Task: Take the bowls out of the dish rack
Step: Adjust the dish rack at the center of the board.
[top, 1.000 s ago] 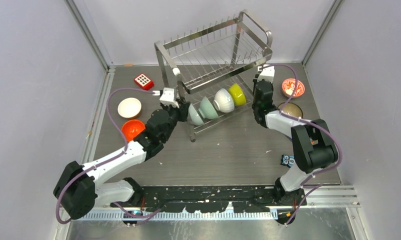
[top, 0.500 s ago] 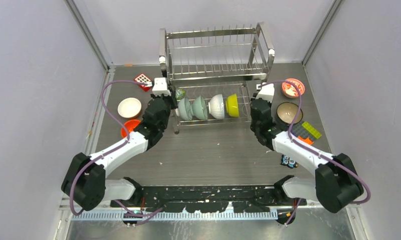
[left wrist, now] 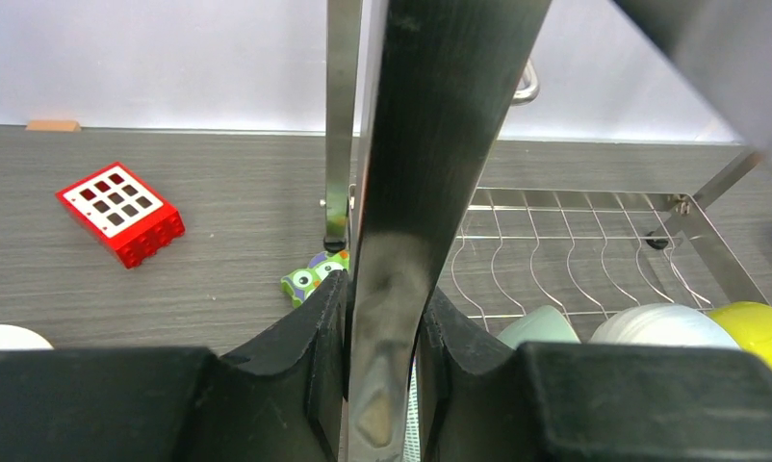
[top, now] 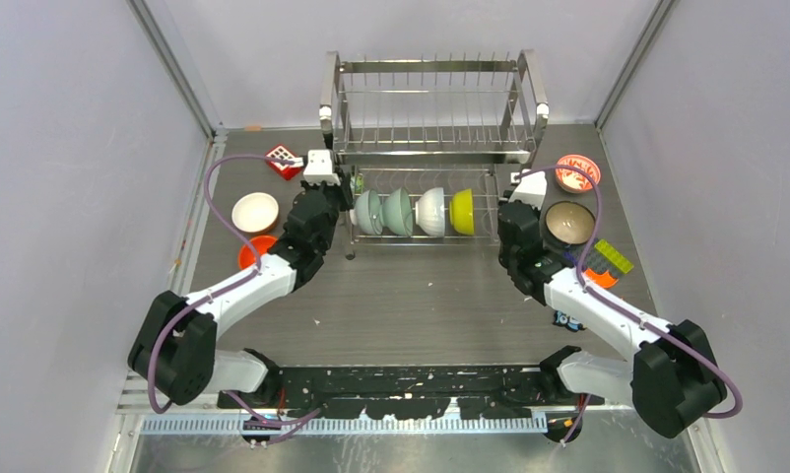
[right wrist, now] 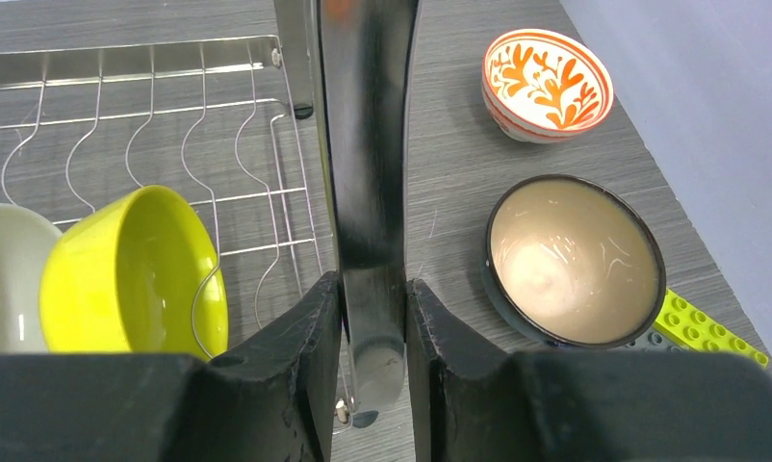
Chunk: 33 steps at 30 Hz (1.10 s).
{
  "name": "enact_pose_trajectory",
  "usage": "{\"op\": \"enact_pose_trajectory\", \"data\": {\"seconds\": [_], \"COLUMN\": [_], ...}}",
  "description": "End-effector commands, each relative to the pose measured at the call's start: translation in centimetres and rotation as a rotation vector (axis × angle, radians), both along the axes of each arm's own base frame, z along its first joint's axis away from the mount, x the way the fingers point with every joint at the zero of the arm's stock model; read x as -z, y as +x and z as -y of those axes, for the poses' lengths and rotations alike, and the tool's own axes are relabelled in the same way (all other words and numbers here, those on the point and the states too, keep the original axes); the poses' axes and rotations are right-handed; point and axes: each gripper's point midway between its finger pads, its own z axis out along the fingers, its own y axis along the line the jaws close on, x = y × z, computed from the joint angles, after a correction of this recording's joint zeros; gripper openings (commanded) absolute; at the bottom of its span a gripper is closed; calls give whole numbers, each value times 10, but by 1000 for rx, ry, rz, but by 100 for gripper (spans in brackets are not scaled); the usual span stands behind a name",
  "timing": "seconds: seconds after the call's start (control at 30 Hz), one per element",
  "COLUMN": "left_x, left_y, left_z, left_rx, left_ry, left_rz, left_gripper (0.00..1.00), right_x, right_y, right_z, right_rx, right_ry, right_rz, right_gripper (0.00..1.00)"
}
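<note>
The steel dish rack [top: 430, 156] stands upright at the back of the table. On its lower tier stand two pale teal bowls [top: 368, 212], a white bowl [top: 431, 210] and a lime-yellow bowl [top: 461, 211], all on edge. My left gripper [top: 345, 205] is shut on the rack's front left leg [left wrist: 430, 144], seen between my fingers in the left wrist view [left wrist: 382, 289]. My right gripper [top: 502, 213] is shut on the front right leg [right wrist: 363, 144], seen in the right wrist view [right wrist: 373, 289]. The lime-yellow bowl [right wrist: 132, 269] is just left of it.
On the table to the left lie a white bowl [top: 255, 212], an orange bowl [top: 254, 251], a red dotted block [top: 284, 160] and an owl toy [left wrist: 310, 279]. To the right lie a patterned bowl [top: 577, 172], a dark bowl [top: 569, 223], flat bricks [top: 608, 258] and a small blue toy [top: 566, 317].
The rack, tilted and skewed a second ago, now stands upright and square to the back wall. Both grippers moved with it while holding its front legs.
</note>
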Motion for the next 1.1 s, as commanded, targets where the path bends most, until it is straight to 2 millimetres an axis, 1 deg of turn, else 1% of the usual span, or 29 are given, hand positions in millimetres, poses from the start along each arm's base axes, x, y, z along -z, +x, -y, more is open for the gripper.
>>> {"op": "enact_pose_trajectory", "data": {"seconds": [0.0,0.07,0.17,0.33,0.4,0.43,0.5,0.57,0.6,0.63,0.7,0.73,0.87,1.03,1.07], "left_x": [10,14,14,9,6,4,0,-3,-4,-6,-9,-11,-13,-11,-13], "left_y": [-7,-11,-15,-20,-22,-23,-26,-29,-30,-32,-36,-39,-47,-64,-69], "left_z": [22,18,12,5,3,2,1,0,-1,-2,-4,-5,-9,-17,-19], "left_rx": [92,82,69,52,53,53,59,62,64,65,70,73,81,89,91], "left_ry": [-14,-4,-3,12,19,24,29,33,35,34,37,35,33,25,17], "left_rz": [-37,-49,-45,-36,-36,-35,-31,-28,-28,-27,-29,-26,-33,-71,-70], "left_gripper": [0,0,1,6,9,12,21,33,39,45,54,57,68,77,82], "right_x": [-36,-35,-35,-34,-39,-43,-50,-57,-60,-64,-69,-71,-79,-84,-89], "right_y": [21,22,22,23,22,20,17,13,12,10,7,5,-1,-13,-17], "right_z": [-68,-73,-81,-93,-92,-92,-90,-88,-87,-87,-87,-86,-82,-79,-78], "right_rx": [-232,-255,-293,-335,-336,-336,-337,-341,-345,-349,-359,-362,-364,-385,-388], "right_ry": [178,184,202,224,234,239,242,244,246,247,246,245,244,246,252], "right_rz": [103,91,90,64,72,78,85,93,97,101,100,98,103,90,99], "right_gripper": [7,7,9,12,14,16,22,29,34,37,46,51,62,72,74]}}
